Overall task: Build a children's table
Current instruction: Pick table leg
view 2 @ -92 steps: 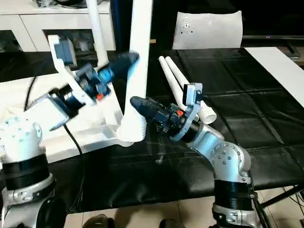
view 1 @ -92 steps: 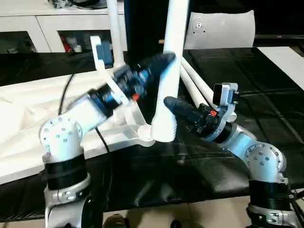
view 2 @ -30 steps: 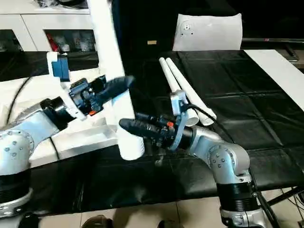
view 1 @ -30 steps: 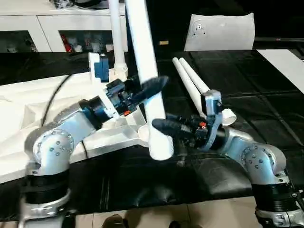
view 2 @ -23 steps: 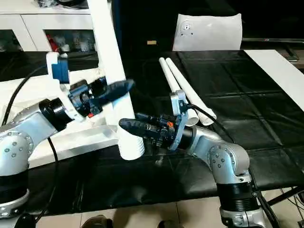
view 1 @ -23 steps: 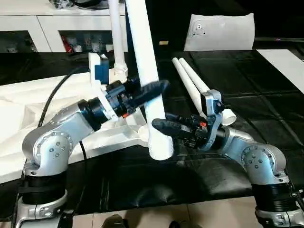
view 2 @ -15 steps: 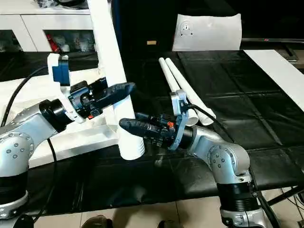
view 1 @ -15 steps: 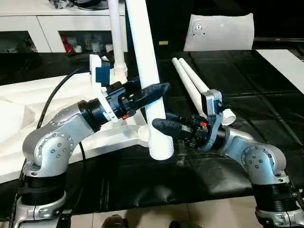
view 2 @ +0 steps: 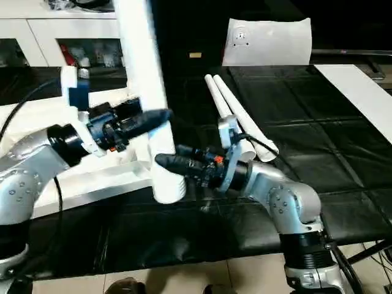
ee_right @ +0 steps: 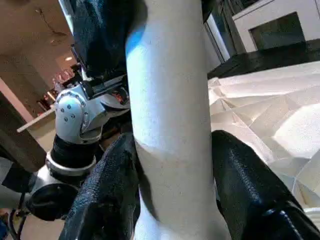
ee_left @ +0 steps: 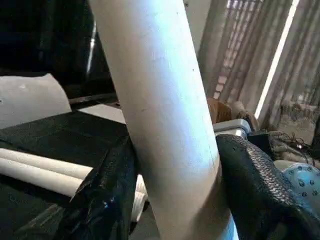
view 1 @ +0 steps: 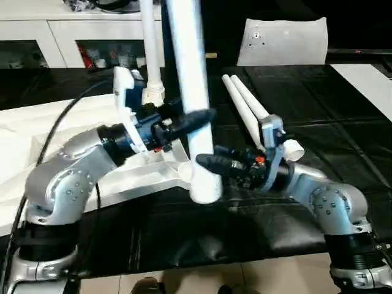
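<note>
Work surface: black-covered work surface (view 1: 318, 116) fills the foreground, with a white cabinet (view 1: 55, 30) along the far edge and a white panel (view 1: 285, 40) propped behind
Table top: white table top (view 1: 147, 174) lies on the robot's left half of the surface; its round corner socket (view 1: 187, 173) sits at the near corner, just beside the held leg's foot
Held leg: white leg (view 1: 193, 92) stands nearly upright, leaning slightly, with its wide lower end (view 2: 168, 187) at the corner socket; whether it is seated in the socket cannot be told
Left arm: silver forearm reaches in from the left, bent at the elbow, with left gripper (view 1: 193, 118) level and pointing rightward at the leg's middle
Left fingers: in the left wrist view the two black fingers (ee_left: 100, 200) sit one on each side of the leg, pressed against it
Right arm: forearm comes in low from the right, right gripper (view 1: 211, 163) pointing leftward, below the left one and near the leg's foot
Right fingers: in the right wrist view both black fingers (ee_right: 107, 185) flank the leg and clasp it
Second leg: another leg (view 1: 150, 49) rises upright from the table top's far corner
Spare legs: two spare legs (view 2: 236, 116) lie side by side, touching, on the black cover behind the right arm
</note>
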Available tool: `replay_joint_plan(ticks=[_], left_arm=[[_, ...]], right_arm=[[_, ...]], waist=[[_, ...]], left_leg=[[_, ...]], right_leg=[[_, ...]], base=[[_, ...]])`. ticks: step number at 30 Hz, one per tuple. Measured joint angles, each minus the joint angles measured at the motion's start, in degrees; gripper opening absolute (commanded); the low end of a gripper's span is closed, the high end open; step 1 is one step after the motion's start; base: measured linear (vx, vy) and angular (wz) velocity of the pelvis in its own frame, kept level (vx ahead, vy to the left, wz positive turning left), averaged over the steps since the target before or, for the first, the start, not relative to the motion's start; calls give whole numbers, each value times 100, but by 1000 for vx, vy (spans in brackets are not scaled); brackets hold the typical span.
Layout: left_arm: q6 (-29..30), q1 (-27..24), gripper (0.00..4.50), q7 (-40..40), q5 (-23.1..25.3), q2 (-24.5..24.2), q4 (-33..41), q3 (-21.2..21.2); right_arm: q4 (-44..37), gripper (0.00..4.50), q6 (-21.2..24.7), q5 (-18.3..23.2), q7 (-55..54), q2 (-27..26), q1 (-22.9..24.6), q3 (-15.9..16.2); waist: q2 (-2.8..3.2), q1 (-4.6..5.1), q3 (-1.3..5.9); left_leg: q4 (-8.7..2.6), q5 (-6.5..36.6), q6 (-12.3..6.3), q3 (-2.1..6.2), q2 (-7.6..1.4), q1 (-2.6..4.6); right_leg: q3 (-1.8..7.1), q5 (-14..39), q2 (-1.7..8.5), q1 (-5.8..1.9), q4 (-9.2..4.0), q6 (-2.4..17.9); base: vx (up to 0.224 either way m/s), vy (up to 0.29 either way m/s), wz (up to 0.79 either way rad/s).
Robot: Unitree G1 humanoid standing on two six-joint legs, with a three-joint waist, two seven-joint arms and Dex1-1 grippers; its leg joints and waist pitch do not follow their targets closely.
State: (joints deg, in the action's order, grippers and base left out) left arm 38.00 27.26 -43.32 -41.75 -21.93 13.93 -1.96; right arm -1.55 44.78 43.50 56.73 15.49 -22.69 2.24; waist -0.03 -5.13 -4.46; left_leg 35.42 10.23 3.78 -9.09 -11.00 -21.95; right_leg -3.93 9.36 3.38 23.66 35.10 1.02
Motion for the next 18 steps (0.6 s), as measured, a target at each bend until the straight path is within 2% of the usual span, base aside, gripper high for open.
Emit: replay_joint_plan(ticks=[8, 13, 14, 17, 18], left_arm=[[-107, -1, 220, -137, 97, -39, -107, 90], [228, 65, 210, 365, -366, 294, -313, -271], [280, 122, 205, 444, -383, 297, -361, -309], [464, 245, 200, 670, -344, 247, -417, -337], [555, 287, 198, 813, -280, 205, -479, -355]], right_arm=[[16, 186, -20, -115, 7, 39, 0, 55], [131, 186, -309, -316, -145, -3, -212, 48], [174, 242, -365, -364, -201, -14, -265, 41], [198, 262, -433, -444, -442, -81, -304, 12], [213, 284, -431, -480, -545, -87, -339, -22]], waist=[[0, -1, 0], [-2, 3, 1], [-4, 3, 1], [-4, 1, 2], [-4, 3, 1]], left_leg=[[0, -2, 3, 0, 0, 4], [0, -9, 11, -2, 0, 5], [0, -14, 13, -1, -1, 6], [0, -18, 16, 1, -2, 7], [0, -19, 15, 1, -1, 5]], right_leg=[[0, 0, 0, 0, 8, 1], [1, -2, 0, 2, 16, 4], [-1, -2, 0, 2, 19, 4], [-1, -2, -1, 2, 23, 3], [-1, -2, -1, 4, 22, 3]], base=[[0, 0, 0], [0, 0, 0], [0, 0, 0], [0, 0, 0], [0, 0, 0]])
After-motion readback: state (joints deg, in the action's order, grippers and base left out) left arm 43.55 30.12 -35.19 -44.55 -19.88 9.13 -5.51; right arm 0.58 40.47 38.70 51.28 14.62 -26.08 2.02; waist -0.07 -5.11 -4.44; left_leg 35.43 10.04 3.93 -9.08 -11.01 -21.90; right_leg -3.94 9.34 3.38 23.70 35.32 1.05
